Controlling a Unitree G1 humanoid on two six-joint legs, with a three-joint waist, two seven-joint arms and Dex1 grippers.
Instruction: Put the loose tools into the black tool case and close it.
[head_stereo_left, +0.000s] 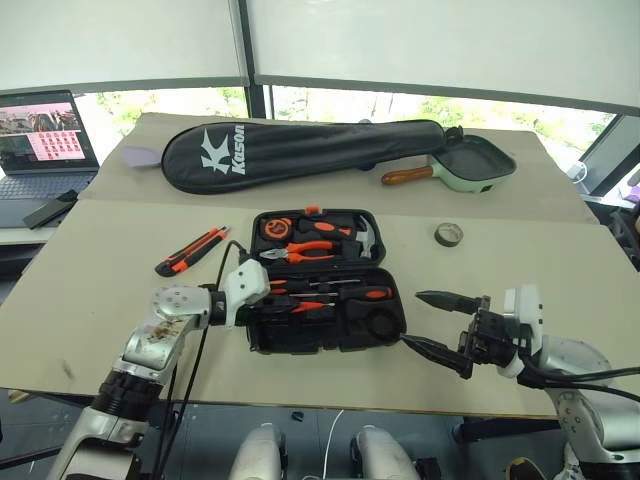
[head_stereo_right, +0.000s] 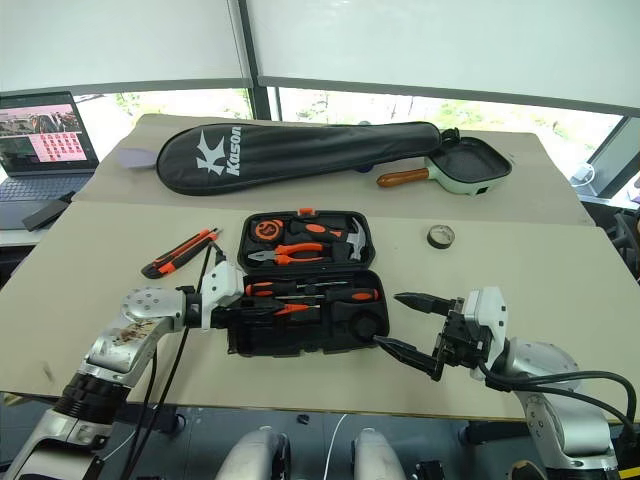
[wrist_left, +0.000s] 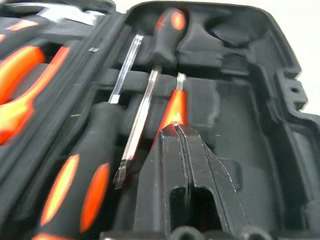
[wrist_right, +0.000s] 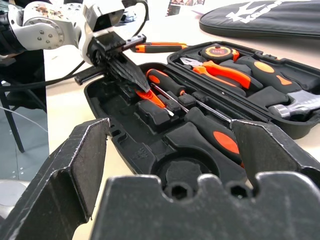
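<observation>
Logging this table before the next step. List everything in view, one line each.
tool case: 1, black, open, table centre.
screwdrivers: 2, orange-black, in case's near half.
tester screwdriver: 1, orange, in near half, at left hand's tips.
pliers, hammer, tape measure: 1 each, in far half.
utility knife: 1, orange-black, on table left of case.
tape roll: 1, dark, on table right of case.
racket bag: 1, black, far side.
pan: 1, green, beside bag.
laptop: 1, far left.
left hand: shut, inside case.
right hand: open, right of case.
</observation>
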